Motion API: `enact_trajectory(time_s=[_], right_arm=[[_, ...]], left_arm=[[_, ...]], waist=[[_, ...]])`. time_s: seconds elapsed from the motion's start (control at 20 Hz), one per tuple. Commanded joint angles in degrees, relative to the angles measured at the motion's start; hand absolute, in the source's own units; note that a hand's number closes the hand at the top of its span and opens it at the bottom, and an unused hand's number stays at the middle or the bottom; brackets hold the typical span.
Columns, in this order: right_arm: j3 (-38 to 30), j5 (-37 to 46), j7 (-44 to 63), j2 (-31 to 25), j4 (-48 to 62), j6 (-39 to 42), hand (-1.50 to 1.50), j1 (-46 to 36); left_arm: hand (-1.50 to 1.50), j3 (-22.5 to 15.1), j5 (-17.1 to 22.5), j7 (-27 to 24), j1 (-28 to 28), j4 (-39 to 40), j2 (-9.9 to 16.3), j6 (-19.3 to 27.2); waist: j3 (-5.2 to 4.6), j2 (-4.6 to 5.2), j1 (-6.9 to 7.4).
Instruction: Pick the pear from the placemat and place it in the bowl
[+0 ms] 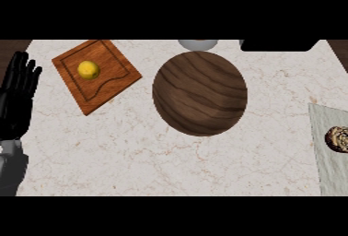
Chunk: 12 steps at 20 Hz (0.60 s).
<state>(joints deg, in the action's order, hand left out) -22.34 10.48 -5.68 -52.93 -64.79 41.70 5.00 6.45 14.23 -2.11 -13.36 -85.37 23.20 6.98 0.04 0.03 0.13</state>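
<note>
A small yellow pear (88, 69) lies on a brown wooden placemat (112, 90) at the upper left of the counter. To its right stands a large dark wooden bowl (199, 93), with nothing seen inside it. My left hand (17, 99) rests open at the view's left edge, fingers straight and pointing up, a short way left of the placemat and touching nothing. My right hand does not show.
A grey round object (198, 44) sits just behind the bowl, and a black object (279, 44) lies at the top right. At the right edge a grey mat (329, 170) carries a brown round item (338, 139). Pale marble counter spreads in front.
</note>
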Motion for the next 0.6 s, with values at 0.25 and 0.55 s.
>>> enact_trajectory(time_s=[0.25, 0.55], right_arm=[[-1.1, 5.7, -7.6, 1.6, 3.2, -0.2, -1.5, -1.7], [2.2, 11.2, -9.1, 4.6, 9.0, -2.9, -1.5, -6.5]], left_arm=[[0.0, 0.6, -2.7, 2.0, 2.9, -4.7, -3.0, 0.1], [0.0, 0.8, -4.4, 1.2, 0.0, -1.6, -4.5, -0.6]], waist=[[-0.03, -0.09, -0.16], [-0.02, 0.01, -0.08]])
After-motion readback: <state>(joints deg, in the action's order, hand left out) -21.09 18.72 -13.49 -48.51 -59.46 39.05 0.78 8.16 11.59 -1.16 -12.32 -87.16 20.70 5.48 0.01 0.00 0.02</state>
